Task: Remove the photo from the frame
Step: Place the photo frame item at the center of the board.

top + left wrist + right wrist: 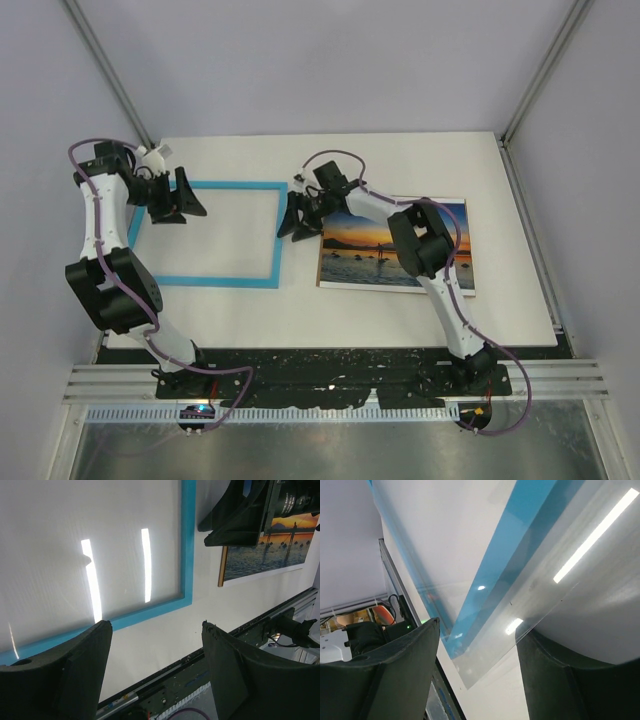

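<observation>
Bright strip-light glare within the frame (pixel 188 555)

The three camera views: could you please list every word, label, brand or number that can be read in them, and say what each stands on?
No text can be read in any view.
White marks on the black ring at the top right of the left wrist view: too blurred to read.
The photo and the frame: no lettering shows.
</observation>
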You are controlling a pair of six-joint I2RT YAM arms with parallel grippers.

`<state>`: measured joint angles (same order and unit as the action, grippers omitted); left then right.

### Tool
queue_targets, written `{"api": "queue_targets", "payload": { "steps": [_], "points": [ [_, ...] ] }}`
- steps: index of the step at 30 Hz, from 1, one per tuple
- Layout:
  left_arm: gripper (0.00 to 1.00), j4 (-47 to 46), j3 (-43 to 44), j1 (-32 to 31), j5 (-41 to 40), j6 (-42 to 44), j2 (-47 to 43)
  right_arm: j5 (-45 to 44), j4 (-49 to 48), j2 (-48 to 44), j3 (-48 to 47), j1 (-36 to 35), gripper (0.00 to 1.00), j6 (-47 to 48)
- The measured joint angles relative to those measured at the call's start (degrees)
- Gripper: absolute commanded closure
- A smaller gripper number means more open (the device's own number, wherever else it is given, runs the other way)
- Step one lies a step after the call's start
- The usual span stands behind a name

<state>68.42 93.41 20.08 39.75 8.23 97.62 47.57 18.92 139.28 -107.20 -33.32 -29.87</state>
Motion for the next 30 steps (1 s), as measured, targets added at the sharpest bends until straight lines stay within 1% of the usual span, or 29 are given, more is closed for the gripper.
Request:
{"api": "queue_targets", "payload": {
  "steps": [7, 12, 19, 24, 30],
  "points": [
    [0.24, 0.0, -0.4, 0.5, 0.3, 0.3, -0.1, -3.3, 3.5, 2.0, -5.5, -1.9, 0.33, 1.6],
    [0.24, 0.1, -0.5, 0.8, 0.5, 0.9, -0.2, -6.6, 6.3, 2.2, -7.7, -3.0, 0.33, 3.9],
    [0.24, 0.1, -0.5, 0.9, 1.0, 1.0, -0.2, -11.6, 10.4, 2.2, -10.1, -4.6, 0.33, 8.9],
    [0.24, 0.1, -0.5, 0.9, 1.5, 1.1, -0.2, -13.6, 12.8, 1.9, -10.9, -5.2, 0.32, 13.1],
    [0.24, 0.2, -0.5, 0.9, 1.9, 1.0, -0.2, -16.3, 17.9, 0.6, -10.9, -5.5, 0.30, 18.6]
  ]
}}
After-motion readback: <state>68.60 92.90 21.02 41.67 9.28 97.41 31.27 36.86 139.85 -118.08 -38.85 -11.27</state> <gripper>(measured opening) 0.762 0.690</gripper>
